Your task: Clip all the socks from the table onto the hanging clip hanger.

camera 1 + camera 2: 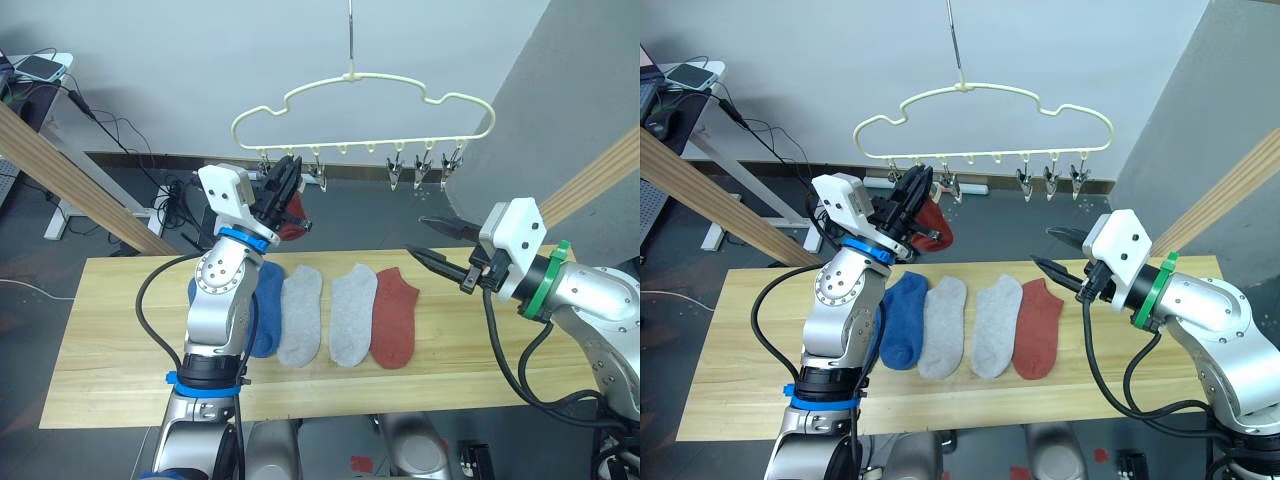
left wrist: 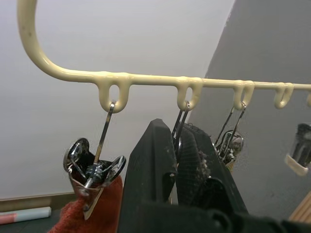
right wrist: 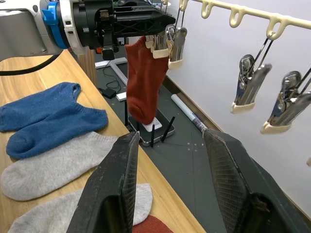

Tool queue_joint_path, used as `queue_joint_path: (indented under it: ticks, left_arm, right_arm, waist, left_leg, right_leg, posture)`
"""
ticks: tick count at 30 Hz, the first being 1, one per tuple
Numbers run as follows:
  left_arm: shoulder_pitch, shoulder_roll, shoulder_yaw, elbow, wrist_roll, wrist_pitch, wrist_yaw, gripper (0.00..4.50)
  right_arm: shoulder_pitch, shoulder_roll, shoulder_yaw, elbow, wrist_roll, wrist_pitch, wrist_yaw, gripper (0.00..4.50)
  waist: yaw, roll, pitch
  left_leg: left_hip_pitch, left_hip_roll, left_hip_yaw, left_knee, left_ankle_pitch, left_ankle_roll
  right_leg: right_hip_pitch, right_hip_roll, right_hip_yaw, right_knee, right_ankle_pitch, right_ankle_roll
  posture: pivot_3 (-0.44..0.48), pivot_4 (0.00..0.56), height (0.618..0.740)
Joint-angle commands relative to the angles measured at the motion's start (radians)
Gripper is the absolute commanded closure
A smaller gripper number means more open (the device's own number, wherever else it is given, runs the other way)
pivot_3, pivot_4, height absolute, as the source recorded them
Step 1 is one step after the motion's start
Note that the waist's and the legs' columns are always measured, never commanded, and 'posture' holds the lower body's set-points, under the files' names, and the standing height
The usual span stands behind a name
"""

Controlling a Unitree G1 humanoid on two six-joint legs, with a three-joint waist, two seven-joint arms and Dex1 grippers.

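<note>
The pale-yellow clip hanger [image 1: 350,76] hangs above the far edge of the table [image 1: 120,340]. One rust-red sock [image 1: 930,225] dangles from its leftmost clip [image 2: 92,170]. My left gripper [image 1: 285,185] is raised beside that sock, shut on the neighbouring clip [image 2: 181,124]. A row of socks lies on the table: two overlapping blue socks [image 1: 265,310], two light grey socks [image 1: 300,315] [image 1: 352,315] and a rust-red sock [image 1: 395,318]. My right gripper [image 1: 435,240] hovers open and empty above the table's right part, with its fingers [image 3: 233,194] about half spread.
Several free clips [image 1: 425,170] hang along the right half of the hanger. Slanted wooden beams stand at the left [image 1: 70,165] and right [image 1: 600,175]. Cables and a power strip [image 1: 165,195] lie on the floor beyond the table.
</note>
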State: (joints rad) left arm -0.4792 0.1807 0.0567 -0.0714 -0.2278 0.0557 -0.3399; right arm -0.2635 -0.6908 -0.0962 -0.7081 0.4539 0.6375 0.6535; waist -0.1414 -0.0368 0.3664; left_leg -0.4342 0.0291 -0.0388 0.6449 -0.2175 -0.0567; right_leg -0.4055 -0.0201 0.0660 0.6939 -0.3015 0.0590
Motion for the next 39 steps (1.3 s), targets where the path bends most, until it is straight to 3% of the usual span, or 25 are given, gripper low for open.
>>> queue_joint_path:
  ticks: [1,4,9,10,17,27,30,39]
  left_arm:
    - [-0.009,0.016,0.015,-0.029,-0.01,-0.013,-0.008,4.43]
    - [-0.015,0.033,0.017,-0.029,-0.012,-0.005,-0.018,4.43]
    - [-0.023,0.056,0.011,-0.037,-0.018,0.005,-0.041,4.43]
    - [-0.024,0.059,0.01,-0.04,-0.02,0.01,-0.044,4.43]
    - [-0.03,0.072,0.012,-0.046,-0.027,0.032,-0.057,4.43]
    - [-0.035,0.086,0.013,-0.057,-0.045,0.064,-0.079,4.43]
    - [-0.037,0.105,0.015,-0.067,-0.075,0.092,-0.113,4.43]
    - [-0.046,0.155,0.03,-0.088,-0.145,0.164,-0.185,4.43]
  right_arm:
    - [0.025,0.013,0.022,-0.043,-0.011,0.002,-0.037,2.33]
    - [0.086,0.046,0.104,-0.024,-0.092,0.038,-0.134,1.79]
    - [0.168,0.138,0.257,0.063,-0.26,0.038,-0.291,0.1]
    - [0.181,0.167,0.292,0.105,-0.3,0.031,-0.329,0.0]
    - [0.201,0.356,0.378,0.359,-0.426,-0.041,-0.469,0.0]
    - [0.183,0.471,0.339,0.574,-0.47,-0.11,-0.512,0.0]
    - [0.196,0.471,0.324,0.594,-0.469,-0.103,-0.509,0.56]
    - [0.175,0.391,0.305,0.586,-0.488,-0.157,-0.427,3.63]
  waist:
    - [0.0,0.0,0.0]
    - [0.0,0.0,0.0]
    - [0.001,0.0,0.0]
    - [0.001,0.0,0.0]
    - [0.0,0.0,0.0]
    - [0.002,0.0,0.0]
    - [0.002,0.0,0.0]
    - [0.003,0.0,0.0]
  left_leg:
    - [0.0,0.0,0.0,0.0,0.0,0.0]
    - [0.0,0.0,0.0,0.0,0.0,0.0]
    - [0.0,0.0,0.0,0.0,0.0,0.0]
    - [0.0,0.0,0.0,0.0,0.0,0.0]
    - [0.0,0.001,0.0,0.0,0.0,0.0]
    - [0.0,0.001,0.0,-0.001,0.0,0.0]
    - [0.0,0.001,0.0,0.0,0.0,0.0]
    - [0.0,0.001,0.0,0.0,0.0,-0.001]
  right_leg:
    - [0.0,0.0,0.0,0.0,0.0,0.0]
    - [0.0,0.0,0.0,0.0,0.0,0.0]
    - [0.0,0.0,0.0,0.0,0.0,0.0]
    - [0.0,0.0,0.0,0.0,0.0,0.0]
    - [-0.001,0.0,0.001,0.001,0.0,0.0]
    - [-0.001,0.0,0.0,0.001,0.0,0.0]
    - [-0.001,0.0,0.001,0.001,0.0,0.0]
    - [-0.001,0.0,0.0,0.002,0.0,0.0]
  posture:
    - [-0.3,0.357,0.732]
    - [-0.291,0.364,0.732]
    - [-0.284,0.368,0.732]
    - [-0.279,0.372,0.732]
    - [-0.273,0.373,0.732]
    - [-0.255,0.372,0.732]
    - [-0.252,0.371,0.732]
    - [-0.247,0.372,0.732]
